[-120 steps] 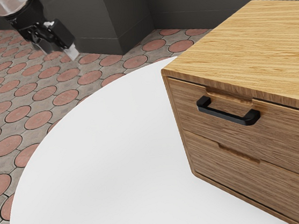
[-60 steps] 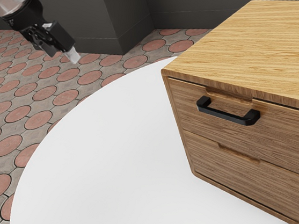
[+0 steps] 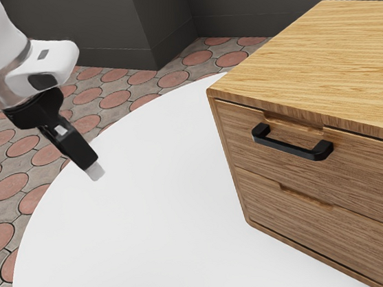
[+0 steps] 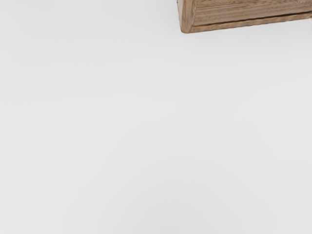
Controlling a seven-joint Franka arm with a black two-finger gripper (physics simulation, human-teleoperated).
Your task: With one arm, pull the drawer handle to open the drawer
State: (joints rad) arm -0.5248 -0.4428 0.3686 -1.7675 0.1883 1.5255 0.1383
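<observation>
A white counter [image 3: 152,224] stands on red floor tiles [image 3: 12,146]. The gripper [image 3: 92,170] hangs near its edge; I cannot tell if it is wide or narrow. The black handle [image 3: 292,143] sits on the top drawer [image 3: 359,159], well apart. Best to line up level, then pull straight.

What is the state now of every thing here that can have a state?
top drawer: shut.
lower drawer: shut.
black handle: free, nothing touches it.
gripper: holds nothing, hangs over the white table, apart from the handle.
</observation>
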